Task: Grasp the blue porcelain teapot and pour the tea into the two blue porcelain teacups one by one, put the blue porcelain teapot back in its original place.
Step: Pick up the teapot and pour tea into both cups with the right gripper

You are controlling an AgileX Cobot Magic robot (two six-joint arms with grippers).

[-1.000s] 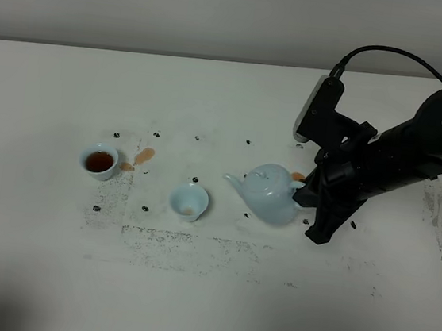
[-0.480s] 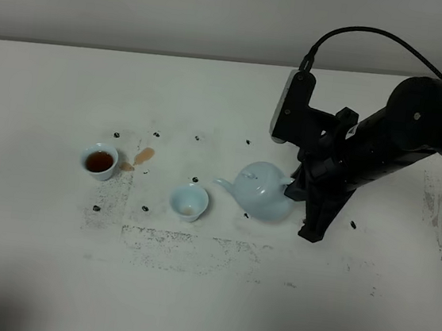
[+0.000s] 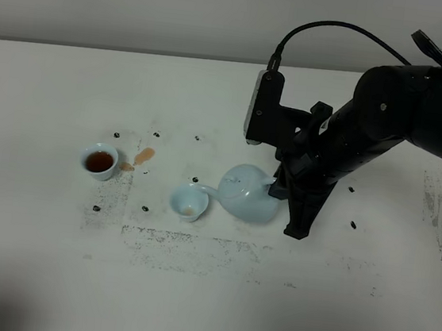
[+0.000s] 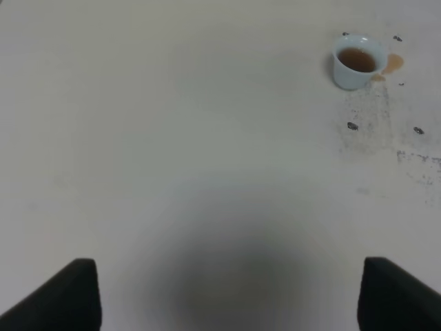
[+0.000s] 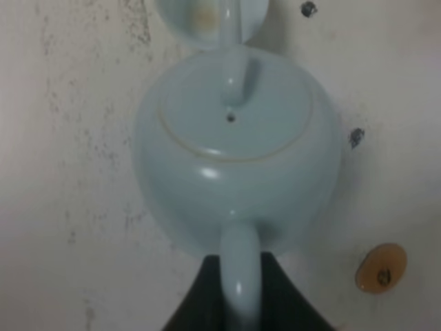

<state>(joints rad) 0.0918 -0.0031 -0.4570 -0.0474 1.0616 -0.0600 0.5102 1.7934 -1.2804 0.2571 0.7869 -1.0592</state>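
The left gripper (image 4: 227, 296) is hanging over bare table (image 4: 172, 138), its fingers spread wide apart and holding nothing. The left teacup (image 3: 99, 160) is sitting full of dark tea, with a small tea puddle (image 3: 145, 155) lying just beside it. The second teacup (image 3: 189, 203) is showing only a pale brown trace inside. The blue porcelain teapot (image 3: 246, 194) is tilting, its spout (image 3: 204, 192) reaching over that cup's rim. The right gripper (image 3: 276, 189) is clamping the teapot's loop handle (image 5: 240, 272)
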